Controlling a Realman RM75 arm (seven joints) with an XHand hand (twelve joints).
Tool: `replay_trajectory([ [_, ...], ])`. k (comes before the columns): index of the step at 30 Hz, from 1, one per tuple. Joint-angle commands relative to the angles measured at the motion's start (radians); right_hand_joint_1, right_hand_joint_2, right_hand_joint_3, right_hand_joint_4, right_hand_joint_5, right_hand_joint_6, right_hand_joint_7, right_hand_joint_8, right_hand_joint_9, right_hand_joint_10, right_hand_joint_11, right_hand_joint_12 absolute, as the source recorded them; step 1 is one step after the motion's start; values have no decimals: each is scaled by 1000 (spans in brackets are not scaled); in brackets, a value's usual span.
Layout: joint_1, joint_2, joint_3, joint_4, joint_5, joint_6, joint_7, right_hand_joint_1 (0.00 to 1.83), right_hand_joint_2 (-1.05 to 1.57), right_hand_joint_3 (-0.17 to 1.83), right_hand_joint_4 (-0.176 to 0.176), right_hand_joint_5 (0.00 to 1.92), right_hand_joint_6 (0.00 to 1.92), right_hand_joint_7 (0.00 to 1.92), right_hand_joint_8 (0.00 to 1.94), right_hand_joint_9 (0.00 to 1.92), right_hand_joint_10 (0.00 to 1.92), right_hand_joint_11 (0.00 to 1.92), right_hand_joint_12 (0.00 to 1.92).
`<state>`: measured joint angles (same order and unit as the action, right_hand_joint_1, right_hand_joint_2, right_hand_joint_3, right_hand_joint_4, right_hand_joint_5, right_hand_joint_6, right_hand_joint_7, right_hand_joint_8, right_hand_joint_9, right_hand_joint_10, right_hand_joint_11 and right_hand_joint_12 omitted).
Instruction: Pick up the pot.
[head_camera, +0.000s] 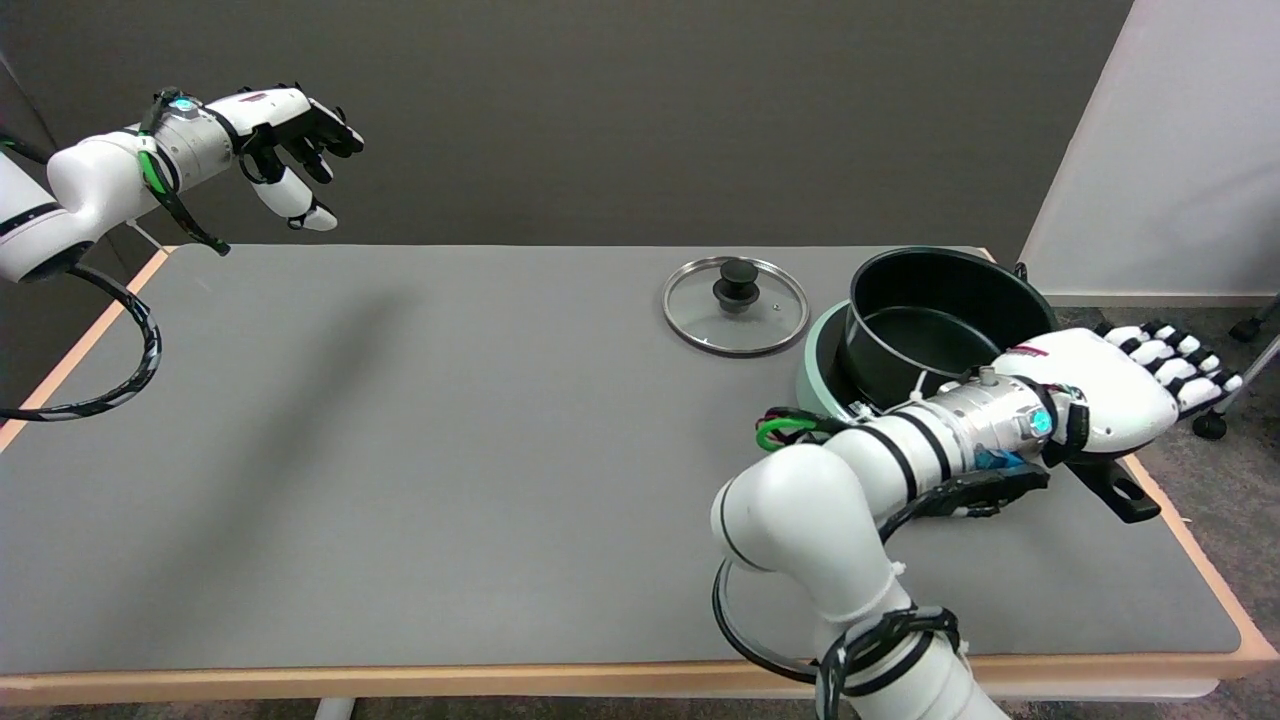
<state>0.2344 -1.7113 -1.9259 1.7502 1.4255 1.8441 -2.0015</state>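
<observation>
At the table's (400, 450) right edge, upright pot (935, 320) beside right hand (1110, 385), fingers (1185, 365) spread, released.

The robot hand (1120, 385) and its arm cover the near side of the pot (935, 325), so I cannot tell if the robot hand touches it. Only the tip of the pot's handle (1120, 492) sticks out. The bench (400, 450) is cut off at the bottom.

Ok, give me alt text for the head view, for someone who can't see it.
The right robot hand reaches over the near rim of an upright black pot at the grey table's right edge; whether it grips is unclear. A glass lid lies flat beside the pot.
</observation>
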Motion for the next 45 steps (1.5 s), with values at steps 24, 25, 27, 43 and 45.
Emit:
replay_trajectory([
  [24, 28, 75, 110, 42, 209, 0, -4, 1363, -583, 879, -171, 27, 27, 27, 27, 27, 27, 27, 27],
  [25, 29, 76, 110, 44, 209, 0, -4, 1362, -579, 878, -170, 26, 26, 26, 26, 26, 26, 26, 26],
  [27, 29, 79, 110, 49, 209, 0, -4, 1361, -576, 879, -170, 26, 26, 26, 26, 26, 26, 26, 26],
  [43, 23, 82, 102, 61, 225, -1, -14, 1237, -558, 887, -30, 11, 11, 11, 11, 11, 11, 11, 11],
  [45, 23, 83, 102, 61, 233, -1, -24, 1234, -559, 878, -26, 11, 11, 11, 11, 11, 11, 11, 11],
])
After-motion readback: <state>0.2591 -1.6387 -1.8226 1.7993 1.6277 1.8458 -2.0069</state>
